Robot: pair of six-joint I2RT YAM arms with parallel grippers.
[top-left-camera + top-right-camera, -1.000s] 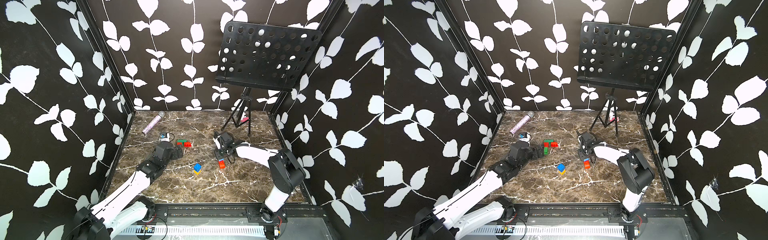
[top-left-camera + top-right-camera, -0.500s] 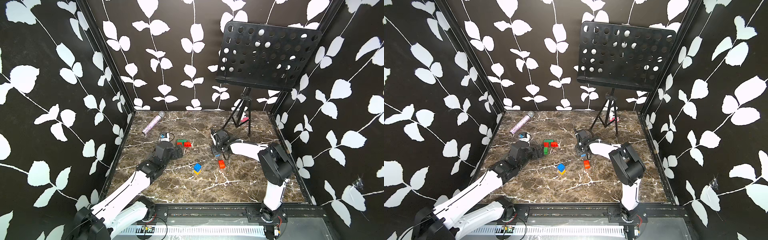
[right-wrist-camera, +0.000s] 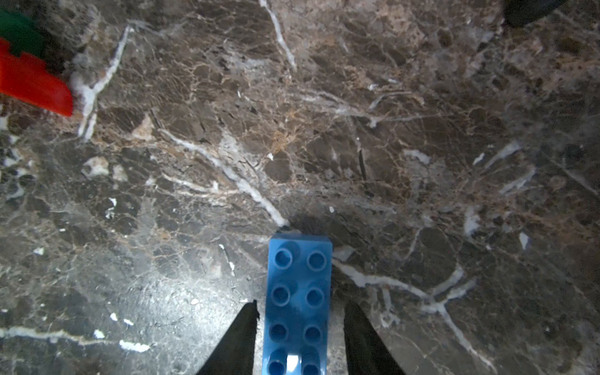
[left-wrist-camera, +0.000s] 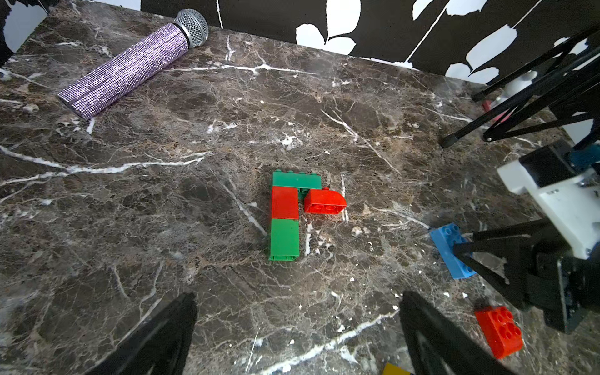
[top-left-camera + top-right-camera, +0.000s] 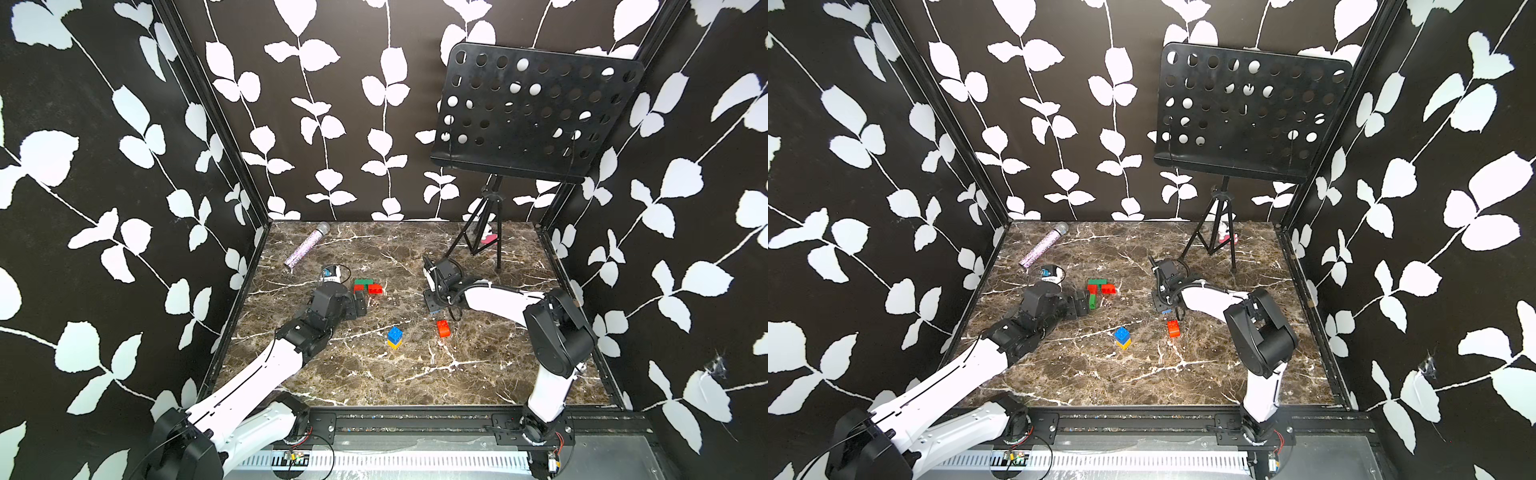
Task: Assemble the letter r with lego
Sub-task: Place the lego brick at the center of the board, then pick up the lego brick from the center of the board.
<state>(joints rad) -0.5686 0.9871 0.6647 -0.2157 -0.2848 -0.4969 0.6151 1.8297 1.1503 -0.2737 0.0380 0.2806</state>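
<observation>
The lego build (image 4: 285,216) lies flat: a dark green brick across the top, a red and a light green one below it, and a rounded red brick (image 4: 324,202) beside them; it also shows in a top view (image 5: 365,286). My left gripper (image 4: 298,295) hovers just short of it, open and empty. My right gripper (image 3: 302,302) is open and straddles a light blue brick (image 3: 298,292) that rests on the table, with a gap at each finger. A blue brick on a yellow one (image 5: 395,336) and an orange-red brick (image 5: 443,328) stand nearer the front.
A glittery purple microphone (image 5: 306,249) lies at the back left. A black music stand (image 5: 536,112) rises at the back right, with its tripod legs (image 4: 506,117) on the table close behind the right arm. The left arm's own cabled camera (image 5: 332,272) sits behind the left gripper.
The right gripper has shifted a little to the left, away from the orange-red brick, and the arm's elbow has swung inward. The left arm has moved slightly to the right.
</observation>
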